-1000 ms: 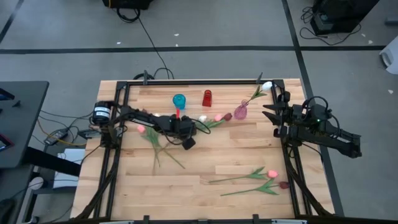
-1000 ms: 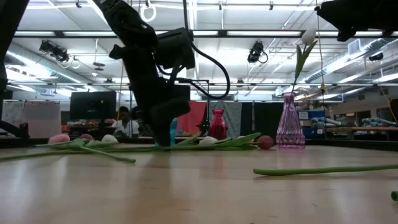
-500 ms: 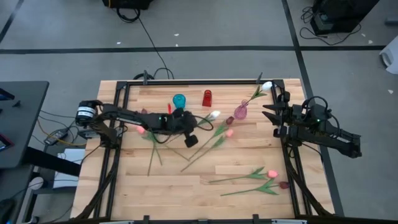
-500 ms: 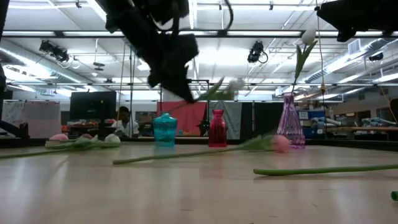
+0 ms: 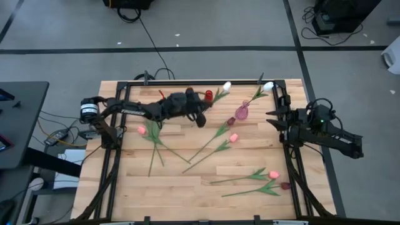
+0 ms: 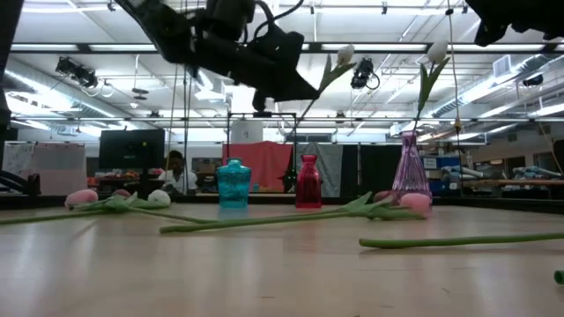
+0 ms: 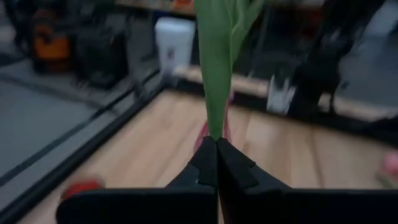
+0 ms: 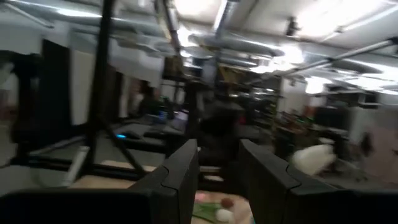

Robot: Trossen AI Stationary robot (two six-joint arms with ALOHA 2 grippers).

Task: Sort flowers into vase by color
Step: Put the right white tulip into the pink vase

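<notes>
Jaws of left gripper [image 7: 216, 163] pinch white tulip [image 5: 225, 86] stem above vases.

My left gripper [image 5: 201, 119] hangs above the table's [image 5: 187, 194] far edge beside three vases [image 6: 300, 182], pinching a tulip [image 5: 220, 92]. Another tulip [image 5: 261, 91] stands in the rightmost vase [image 5: 242, 112]. Loose tulips [image 5: 250, 181] lie nearer. My right gripper [image 5: 272, 119] waits at the right edge.
</notes>
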